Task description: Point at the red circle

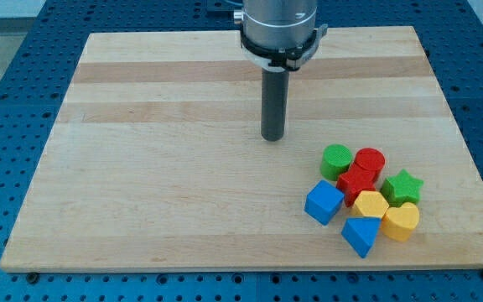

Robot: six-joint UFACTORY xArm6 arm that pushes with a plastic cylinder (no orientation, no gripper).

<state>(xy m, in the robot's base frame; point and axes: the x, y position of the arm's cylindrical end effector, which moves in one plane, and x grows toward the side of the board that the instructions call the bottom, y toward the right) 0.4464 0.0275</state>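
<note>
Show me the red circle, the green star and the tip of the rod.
red circle [370, 158], camera view, on its top face
green star [402, 185], camera view, on its top
my tip [272, 137], camera view, at the rod's lower end

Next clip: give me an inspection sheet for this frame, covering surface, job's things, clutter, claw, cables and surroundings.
Surface: pale wooden board, bare except for one cluster of blocks at the view's lower right.
Job's things: red circle at the cluster's top, beside the green circle, which is on its left in the view.
Clutter: red block of unclear shape, green star, blue cube, yellow block, yellow heart, blue block, all packed close together.
Claw: none fitted; my tip is up and to the view's left of the cluster, touching no block.
Cables: nothing seen.
Surroundings: blue perforated table around the board.
</note>
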